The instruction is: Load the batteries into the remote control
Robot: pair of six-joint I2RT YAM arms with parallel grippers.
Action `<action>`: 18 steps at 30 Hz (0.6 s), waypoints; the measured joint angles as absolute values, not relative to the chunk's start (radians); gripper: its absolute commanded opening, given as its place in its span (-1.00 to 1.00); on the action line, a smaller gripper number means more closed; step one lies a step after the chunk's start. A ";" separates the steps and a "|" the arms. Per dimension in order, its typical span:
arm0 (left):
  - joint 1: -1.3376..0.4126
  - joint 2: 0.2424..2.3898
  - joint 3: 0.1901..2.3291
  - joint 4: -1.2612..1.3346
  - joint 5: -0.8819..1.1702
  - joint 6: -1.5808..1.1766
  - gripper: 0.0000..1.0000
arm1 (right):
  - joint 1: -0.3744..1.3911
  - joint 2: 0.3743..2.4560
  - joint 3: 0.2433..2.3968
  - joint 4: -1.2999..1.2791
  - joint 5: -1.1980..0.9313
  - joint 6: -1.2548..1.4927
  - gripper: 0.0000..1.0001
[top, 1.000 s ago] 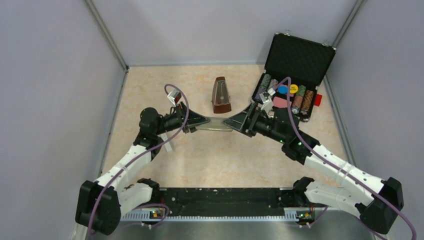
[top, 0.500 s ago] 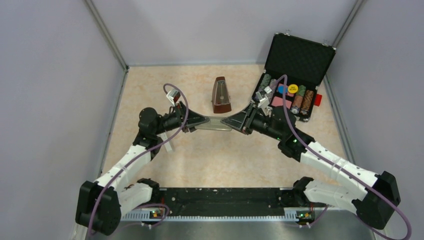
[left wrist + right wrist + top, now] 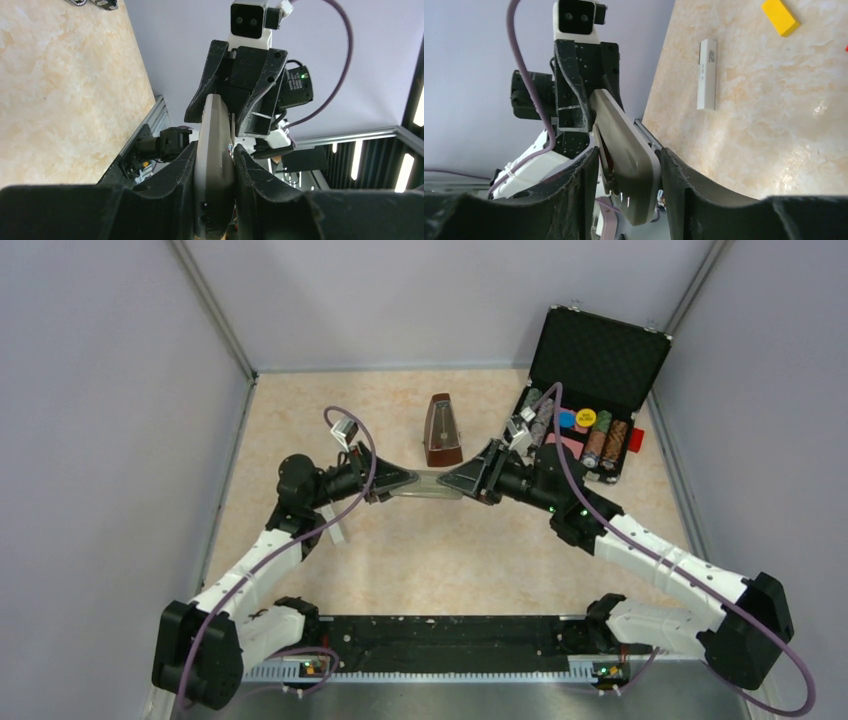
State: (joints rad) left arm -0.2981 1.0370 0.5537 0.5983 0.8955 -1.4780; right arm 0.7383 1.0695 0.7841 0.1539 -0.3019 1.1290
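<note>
The remote control (image 3: pixel 428 486) is held up in the air between the two arms, off the marbled surface (image 3: pixel 450 560) and just in front of the brown metronome (image 3: pixel 443 430). It spans the gap between the arms like a small bridge.

It is a flat, dull grey slab with rounded corners and smooth, plain faces. From the left wrist it shows edge-on, thin and slightly curved. From the right wrist its broad face is turned partly to view. A thinner grey layer runs along one side, with a reddish-brown patch beside it that I cannot make out.

The left pincer (image 3: pixel 400 485) is closed narrowly across the thickness of the near end, both fingers pressed flat against it. The right pincer (image 3: pixel 455 483) straddles the opposite end at a somewhat wider setting. Its two fingers stand on either side of the slab but are opening, so it is not gripping firmly.

On the surface below lie a slim white bar (image 3: pixel 707 75) and, further off, a flat yellow block (image 3: pixel 780 17). An open black case (image 3: pixel 600 360) of coloured chips stands at the far right.
</note>
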 measured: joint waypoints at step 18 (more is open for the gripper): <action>-0.323 1.040 0.595 0.320 0.833 -1.184 -1.00 | 0.740 1.043 0.965 -0.332 -0.164 0.962 0.02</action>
State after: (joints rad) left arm -0.3225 1.0397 0.5949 0.3199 0.8330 -1.1843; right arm 0.7403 1.0428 0.9653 -0.3321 -0.1638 0.9615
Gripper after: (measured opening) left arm 0.330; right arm 0.600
